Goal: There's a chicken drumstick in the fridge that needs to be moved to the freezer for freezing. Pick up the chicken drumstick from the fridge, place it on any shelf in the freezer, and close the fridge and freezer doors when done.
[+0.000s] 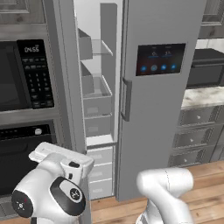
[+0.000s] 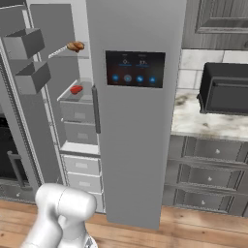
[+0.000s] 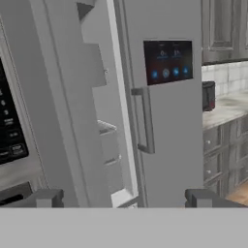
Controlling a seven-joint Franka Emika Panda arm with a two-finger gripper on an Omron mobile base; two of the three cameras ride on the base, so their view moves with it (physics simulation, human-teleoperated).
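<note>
Item: small golden-brown roasted chicken drumstick (image 2: 75, 46), lying on an upper clear glass shelf (image 2: 72, 53) of the narrower open compartment. Two-finger hand (image 3: 124, 197) hanging spread and empty before the tall grey doors (image 3: 167, 121). Step: apparently closing doors; next, pushing the open door shut.

Drumstick (image 2: 75, 46) on freezer (image 2: 72, 97) shelf (door open)

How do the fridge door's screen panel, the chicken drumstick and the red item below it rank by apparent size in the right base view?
1. Screen panel, clearly largest, though also nearer the camera.
2. Chicken drumstick and red item: both tiny and look alike, so I won't rank them.
</note>
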